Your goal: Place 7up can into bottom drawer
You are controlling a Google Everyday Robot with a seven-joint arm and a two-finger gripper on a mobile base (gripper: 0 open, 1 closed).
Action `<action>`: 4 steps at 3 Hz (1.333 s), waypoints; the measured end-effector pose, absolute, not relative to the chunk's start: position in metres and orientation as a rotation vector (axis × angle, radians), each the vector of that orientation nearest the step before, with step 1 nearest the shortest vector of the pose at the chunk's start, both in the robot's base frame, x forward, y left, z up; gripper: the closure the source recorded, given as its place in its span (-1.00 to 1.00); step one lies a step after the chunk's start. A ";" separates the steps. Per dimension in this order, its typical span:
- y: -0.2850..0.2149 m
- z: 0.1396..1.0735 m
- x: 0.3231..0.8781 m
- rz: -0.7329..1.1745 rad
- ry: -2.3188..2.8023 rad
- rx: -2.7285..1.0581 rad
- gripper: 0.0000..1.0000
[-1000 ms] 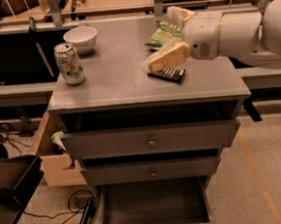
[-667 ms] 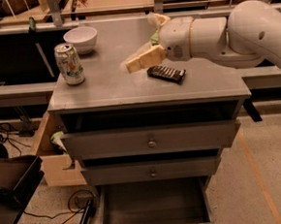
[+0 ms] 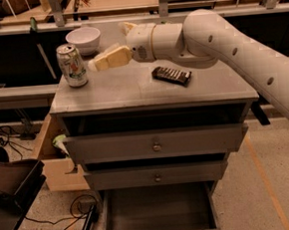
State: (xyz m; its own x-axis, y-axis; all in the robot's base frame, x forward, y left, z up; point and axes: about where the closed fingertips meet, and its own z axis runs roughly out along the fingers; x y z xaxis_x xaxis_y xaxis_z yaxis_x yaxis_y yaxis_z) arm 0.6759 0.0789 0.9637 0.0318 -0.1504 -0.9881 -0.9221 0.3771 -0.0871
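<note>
The 7up can [image 3: 72,65] stands upright at the left of the grey cabinet top [image 3: 127,91]. My gripper [image 3: 107,45] reaches in from the right and hovers just right of the can, apart from it. It is open and empty, with one cream finger [image 3: 109,59] pointing at the can and the other [image 3: 126,26] farther back. The bottom drawer [image 3: 158,211] is pulled out at floor level, and its grey floor is bare.
A white bowl [image 3: 83,40] sits behind the can. A dark flat packet [image 3: 171,75] lies at mid-top under my arm. The two upper drawers [image 3: 157,147] with knobs are nearly shut. A cardboard box [image 3: 53,166] and cables lie at the left on the floor.
My arm has swung left across the cabinet top, from above the dark packet to just beside the can. The can and bowl have not moved.
</note>
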 end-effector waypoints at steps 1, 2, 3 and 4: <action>0.117 0.961 0.693 0.843 1.420 -1.051 -1.00; 0.146 0.953 0.708 0.842 1.438 -1.066 -1.00; 0.161 0.939 0.721 0.855 1.428 -1.052 -1.00; 0.183 0.928 0.724 0.898 1.372 -1.059 -1.00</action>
